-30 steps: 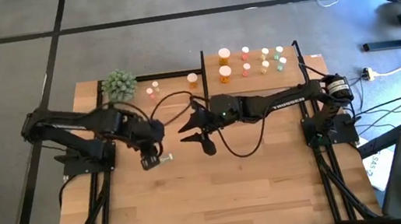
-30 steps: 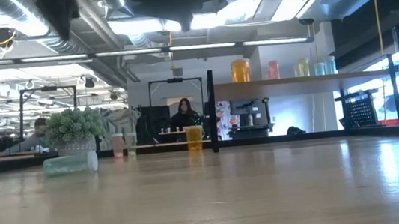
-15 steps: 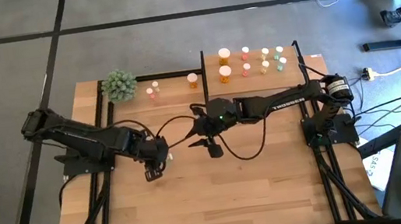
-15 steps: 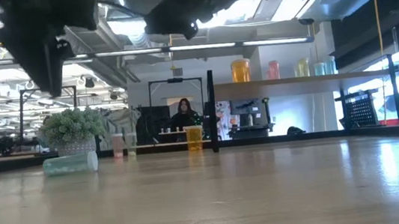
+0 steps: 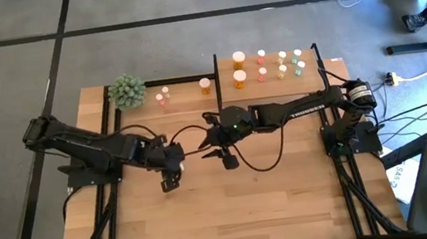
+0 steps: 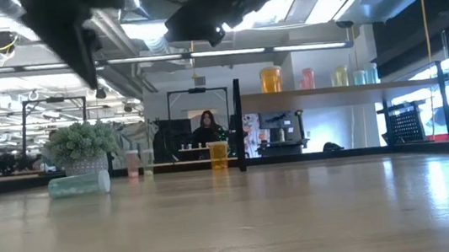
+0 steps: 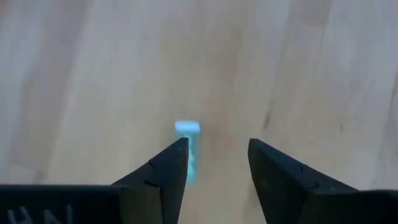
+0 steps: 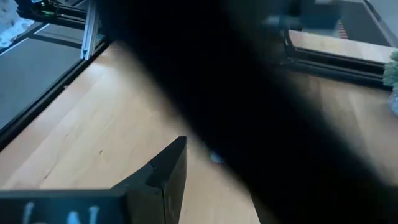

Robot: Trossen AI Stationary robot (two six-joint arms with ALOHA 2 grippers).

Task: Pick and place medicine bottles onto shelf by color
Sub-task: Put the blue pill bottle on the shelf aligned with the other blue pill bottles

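1. left gripper (image 5: 169, 178) hangs over the table (image 5: 236, 217), fingers apart, a pale green bottle (image 7: 188, 149) lying below them.
2. right gripper (image 5: 223, 158) beside it, mid-table; fingers' state unclear.
3. shelf (image 5: 272, 86) at far edge, bottles (image 5: 240, 75) standing on it.

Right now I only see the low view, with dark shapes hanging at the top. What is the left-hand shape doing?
Observer: That is the left pincer. Its wrist camera shows it open over a pale green bottle lying on the table.
Operator: And the other shape?
Observer: That is the right pincer, hanging over the middle of the table, close beside the left one.
Operator: How many bottles stand on the shelf?
Observer: From above I count eight on the shelf, in pairs by colour: orange, pink, yellowish, green.
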